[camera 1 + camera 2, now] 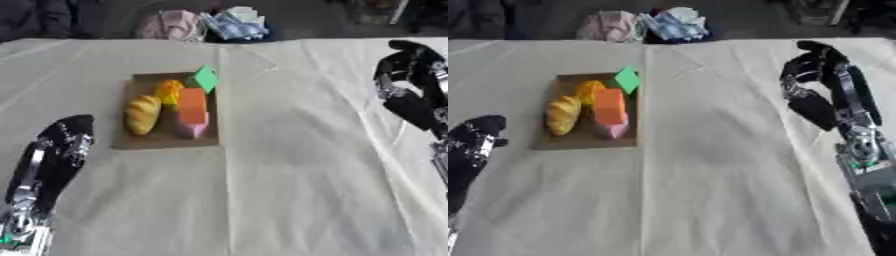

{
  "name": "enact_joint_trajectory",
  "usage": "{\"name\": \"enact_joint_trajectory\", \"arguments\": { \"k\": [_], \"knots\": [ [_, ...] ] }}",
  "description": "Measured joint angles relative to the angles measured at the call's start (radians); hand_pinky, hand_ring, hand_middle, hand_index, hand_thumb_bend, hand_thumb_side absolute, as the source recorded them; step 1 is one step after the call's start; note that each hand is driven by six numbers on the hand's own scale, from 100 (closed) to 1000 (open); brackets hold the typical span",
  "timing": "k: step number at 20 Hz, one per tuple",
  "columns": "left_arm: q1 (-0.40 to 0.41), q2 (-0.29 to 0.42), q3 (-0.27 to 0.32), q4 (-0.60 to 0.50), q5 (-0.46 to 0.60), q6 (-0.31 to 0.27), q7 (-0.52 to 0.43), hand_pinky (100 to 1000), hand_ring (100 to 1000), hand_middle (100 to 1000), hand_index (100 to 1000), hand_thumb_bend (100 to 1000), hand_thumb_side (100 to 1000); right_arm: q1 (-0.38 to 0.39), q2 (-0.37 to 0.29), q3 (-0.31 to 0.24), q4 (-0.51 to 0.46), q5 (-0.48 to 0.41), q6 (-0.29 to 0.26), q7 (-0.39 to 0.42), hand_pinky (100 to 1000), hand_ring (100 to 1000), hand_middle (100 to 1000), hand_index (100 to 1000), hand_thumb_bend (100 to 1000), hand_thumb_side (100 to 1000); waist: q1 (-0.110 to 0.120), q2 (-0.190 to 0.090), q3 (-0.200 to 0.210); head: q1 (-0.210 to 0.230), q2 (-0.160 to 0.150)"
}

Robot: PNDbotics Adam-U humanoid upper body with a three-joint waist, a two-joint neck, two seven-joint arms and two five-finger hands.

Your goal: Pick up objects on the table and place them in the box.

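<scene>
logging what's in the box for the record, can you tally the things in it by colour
Yellow: 1, the bread-shaped thing
Orange-yellow: 1, the round thing
Orange: 1, the block
Pink: 1, the piece under the orange block's near end
Green: 1, the flat piece at the far corner
Total: 5, all in the brown box

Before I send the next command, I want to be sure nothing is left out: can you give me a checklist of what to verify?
1. Yellow bread-shaped item inside shallow brown cardboard box: ok.
2. Orange block on pink block, in box: ok.
3. Green cube at box's far edge, fully inside: cannot tell.
4. White tablecloth holds no loose objects: ok.
5. Left robot hand holds nothing: ok.
6. Right robot hand holds nothing: ok.
</scene>
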State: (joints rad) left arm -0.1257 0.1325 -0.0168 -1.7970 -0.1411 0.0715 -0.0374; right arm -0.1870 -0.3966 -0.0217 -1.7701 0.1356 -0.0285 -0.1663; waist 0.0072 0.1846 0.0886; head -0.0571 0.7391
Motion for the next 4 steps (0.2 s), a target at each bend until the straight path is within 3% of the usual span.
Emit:
{"name": "enact_joint_trajectory", "arguments": {
  "k": [4],
  "knots": [
    [0.001, 0.0, 0.002, 0.003, 0.001, 0.002, 0.008, 745, 826, 721, 746, 159, 589, 0.056, 0.056, -0.003, -0.003, -0.023, -0.013, -0.036, 632, 639, 614, 826, 100, 312, 0.0, 0.0, 0.0, 0.014, 0.012]
  ]
}}
